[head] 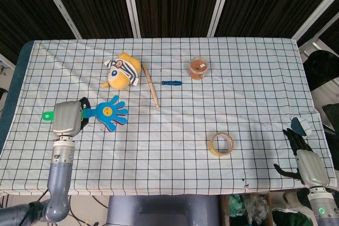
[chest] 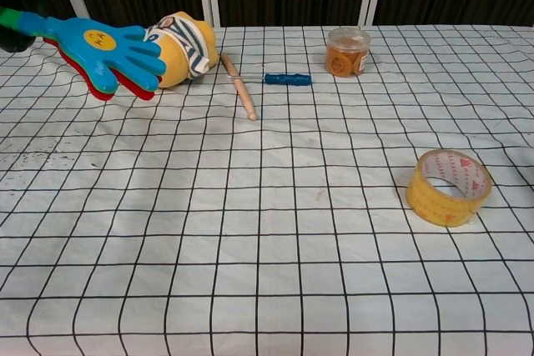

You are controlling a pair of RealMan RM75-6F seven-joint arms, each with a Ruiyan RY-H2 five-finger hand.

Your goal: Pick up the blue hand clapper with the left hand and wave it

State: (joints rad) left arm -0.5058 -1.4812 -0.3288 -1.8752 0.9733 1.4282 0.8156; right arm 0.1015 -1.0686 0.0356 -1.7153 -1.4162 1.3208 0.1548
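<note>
Left robot hand (head: pixel 67 117) is gripping the green handle of the blue hand clapper (head: pixel 108 113), fingers wrapped around it, and the clapper is sitting raised off the table (head: pixel 222 104), just in front of and to the left of the plush toy (head: pixel 123 70). Waving step looks underway; best to be swinging from the wrist in short strokes, keeping the grip firm and the paddle clear of the plush toy. Right robot hand (head: pixel 307 157) is resting far right of the plush toy, fingers apart, holding nothing.

Blue hand clapper (head: pixel 109 112) with smiley face, red layer beneath, green handle, raised above tablecloth.
</note>
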